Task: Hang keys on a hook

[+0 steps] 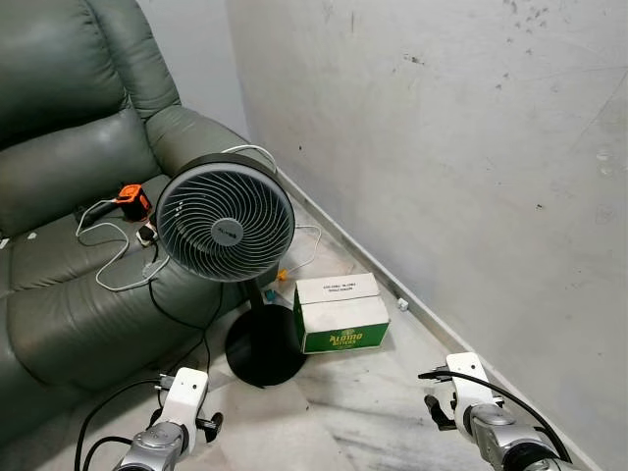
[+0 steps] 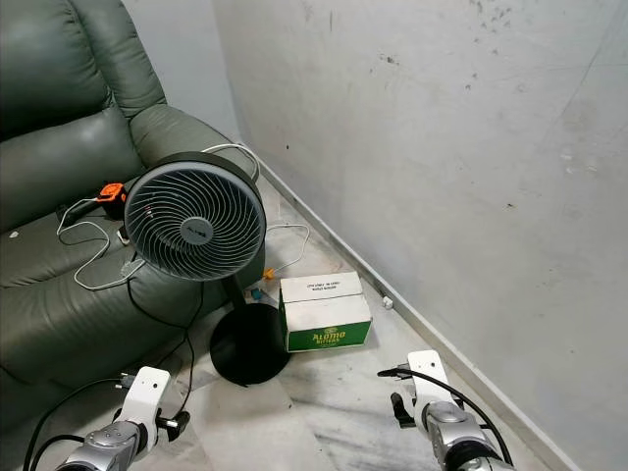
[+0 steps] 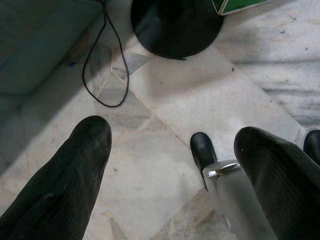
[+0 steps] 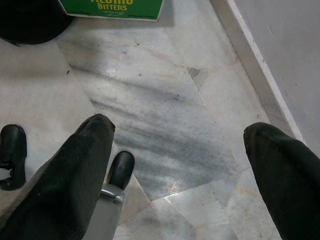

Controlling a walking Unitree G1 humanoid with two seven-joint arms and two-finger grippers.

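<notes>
Both arms hang low at my sides over a marble floor. My left arm is near the fan's base, and my right arm is near the wall. In the left wrist view my left gripper is open, its two black fingers wide apart with only floor and a grey, black-tipped leg between them. My right gripper is also open and holds nothing, with bare floor tiles below its fingers.
A black pedestal fan stands ahead on a round base. Beside it lies a green and white carton. A dark green leather sofa with cables and an orange device is at the left. A grey wall runs along the right.
</notes>
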